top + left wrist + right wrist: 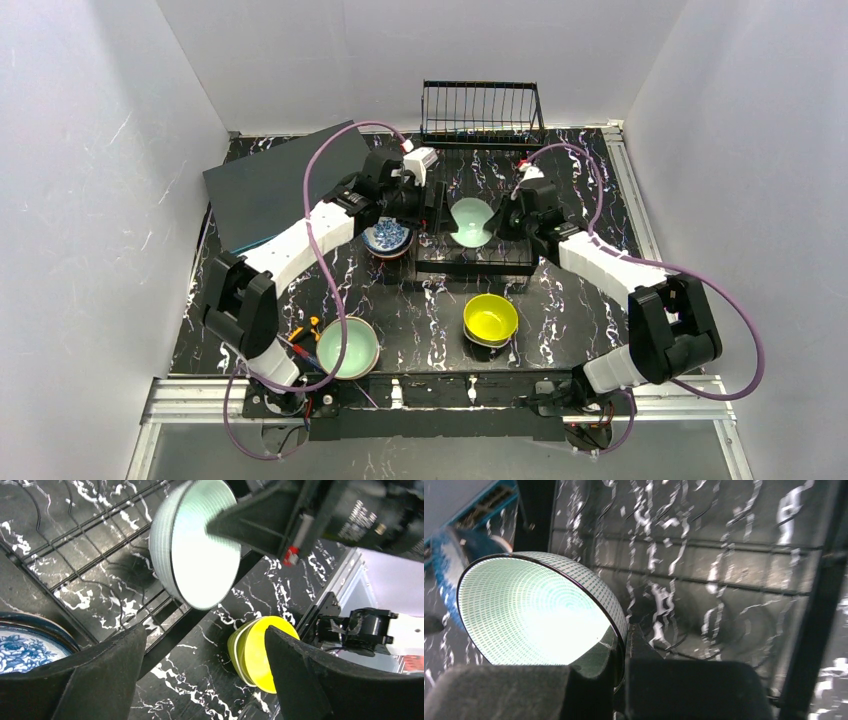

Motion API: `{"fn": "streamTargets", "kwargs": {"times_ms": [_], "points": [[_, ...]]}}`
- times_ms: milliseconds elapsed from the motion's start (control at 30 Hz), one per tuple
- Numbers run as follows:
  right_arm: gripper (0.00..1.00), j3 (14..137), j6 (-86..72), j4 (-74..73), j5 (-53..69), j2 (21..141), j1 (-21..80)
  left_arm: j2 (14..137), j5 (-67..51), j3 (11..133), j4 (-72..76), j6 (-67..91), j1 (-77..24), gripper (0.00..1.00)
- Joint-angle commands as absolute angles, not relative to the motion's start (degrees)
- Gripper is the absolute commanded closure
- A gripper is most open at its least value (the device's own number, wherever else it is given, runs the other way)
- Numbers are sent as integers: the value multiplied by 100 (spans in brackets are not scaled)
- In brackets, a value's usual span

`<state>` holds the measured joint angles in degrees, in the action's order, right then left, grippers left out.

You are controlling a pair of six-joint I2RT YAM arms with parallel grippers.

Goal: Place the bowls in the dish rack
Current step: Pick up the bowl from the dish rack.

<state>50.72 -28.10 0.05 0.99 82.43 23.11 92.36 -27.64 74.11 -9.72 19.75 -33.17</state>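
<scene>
A mint-green bowl [470, 222] stands tilted on its edge over the wire base of the black dish rack [470, 262]. My right gripper [497, 222] is shut on its rim; in the right wrist view one finger lies inside the bowl [534, 610] and the other outside, pinching at the gripper [624, 645]. My left gripper [432, 205] hangs open just left of that bowl [197, 545], nothing between its fingers [110, 670]. A blue-and-white patterned bowl [388, 238] sits by the rack's left side. A yellow bowl [490, 318] and a second mint-green bowl [348, 347] rest near the front.
The rack's upright wire basket section [482, 110] stands at the back against the wall. A dark grey flat box [285, 185] leans at the back left. White walls close in on both sides. The table [420, 310] is black marble-patterned.
</scene>
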Motion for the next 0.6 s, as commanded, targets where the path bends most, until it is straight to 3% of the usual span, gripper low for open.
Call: {"fn": "streamTargets", "kwargs": {"times_ms": [0,233,433,500,567], "points": [[99,5071,-3193,325,548,7868,2677,9500,-2450,7802,-1709,1842,-3352,18],[99,5125,-3174,252,517,7707,2797,9729,-2311,8006,-1971,1716,-3504,41],[98,5193,-3174,262,722,7731,2806,9702,-2145,8024,-2031,1670,-3516,77],[92,5207,-3133,276,790,7763,2799,9711,-2122,8036,-2050,1671,-3516,95],[82,5203,-3091,314,863,7776,2796,9736,-2103,8075,-2093,1675,-3516,100]]}}
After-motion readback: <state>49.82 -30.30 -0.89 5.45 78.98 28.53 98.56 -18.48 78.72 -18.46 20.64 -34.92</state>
